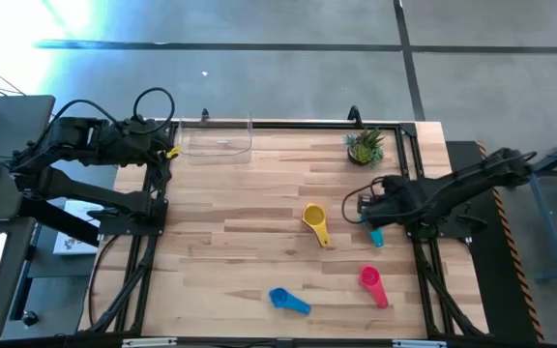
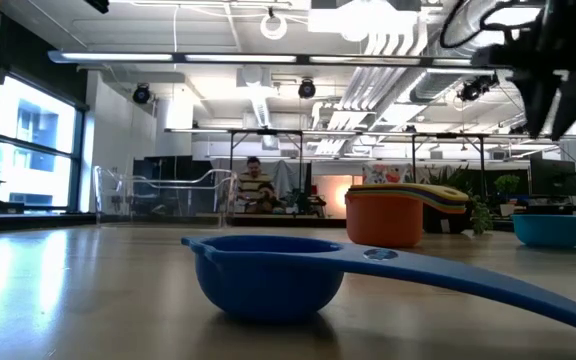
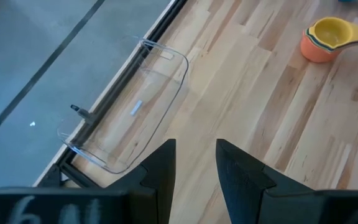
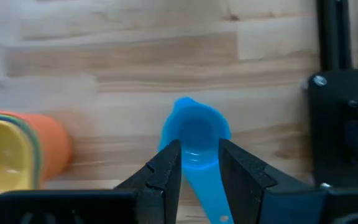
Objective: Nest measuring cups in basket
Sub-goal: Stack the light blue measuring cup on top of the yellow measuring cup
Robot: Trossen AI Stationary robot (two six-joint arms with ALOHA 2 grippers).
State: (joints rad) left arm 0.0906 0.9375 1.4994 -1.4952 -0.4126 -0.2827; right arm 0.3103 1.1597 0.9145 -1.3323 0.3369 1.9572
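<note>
**Two-armed robot partway through nesting measuring cups, right claw over a teal cup.**

Overhead, from left to right: the left claw [image 1: 169, 152] waits at the upper left of the frame, its fingers narrowly parted and holding nothing, just beside the clear basket [image 1: 219, 143], which looks empty. On the wooden worktop [image 1: 240, 242], the blue cup [image 1: 288, 301] lies bottom centre; a stack of cups with the yellow cup [image 1: 315, 221] uppermost sits at centre; the pink cup [image 1: 373, 285] lies lower right. A potted plant [image 1: 365, 146] stands upper right. The right claw [image 1: 368, 210] hangs at centre right, fingers narrowly apart well above the teal cup [image 1: 376, 236], not gripping it. Likely step: picking up the teal cup; next, carrying it left onto the stack. No writing is readable.
</note>
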